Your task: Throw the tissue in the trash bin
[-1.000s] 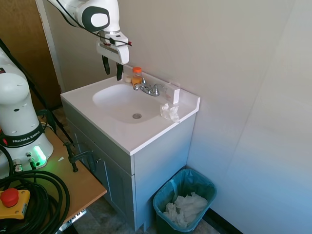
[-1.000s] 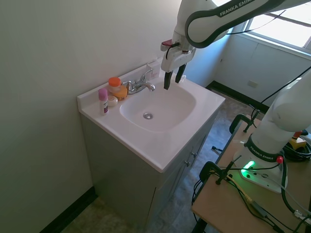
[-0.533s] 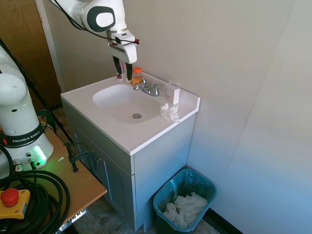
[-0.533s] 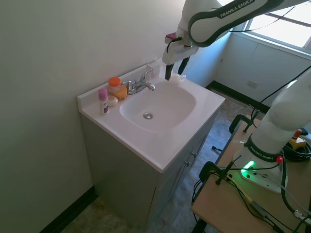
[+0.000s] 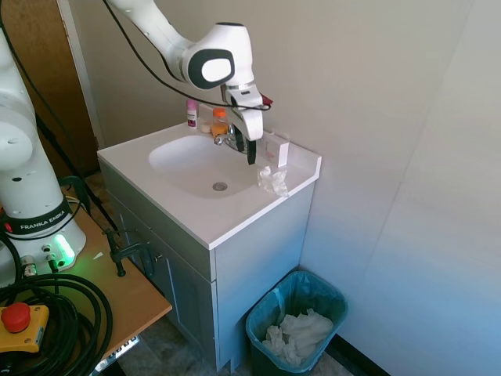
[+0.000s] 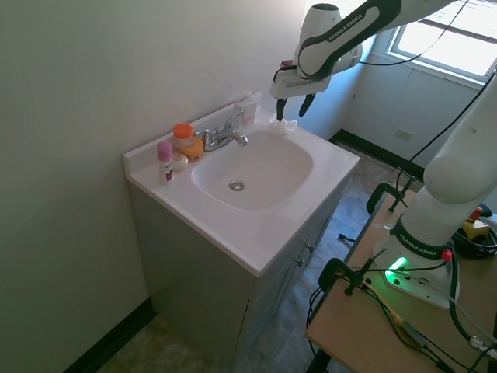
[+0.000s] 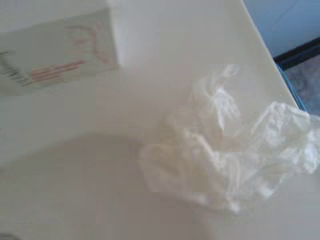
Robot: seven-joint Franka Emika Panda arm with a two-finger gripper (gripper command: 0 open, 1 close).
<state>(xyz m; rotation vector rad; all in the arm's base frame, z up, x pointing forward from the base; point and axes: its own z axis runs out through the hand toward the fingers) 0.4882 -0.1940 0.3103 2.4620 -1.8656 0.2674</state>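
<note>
Tissue crumpled, white, wrinkled, on counter corner beside white box; tool above it, jaws open, empty.

We saw a small bathroom with plain off-white walls. A white vanity top with a moulded oval basin sat on a grey-blue cabinet pushed against the back wall. A chrome faucet stood at the rear of the basin. A brown wooden door showed in the far corner. In the second exterior view, a window let in bright daylight, a dark baseboard ran along the foot of the wall, and the floor was mottled grey-brown. A light wooden table stood beside the cabinet.
</note>
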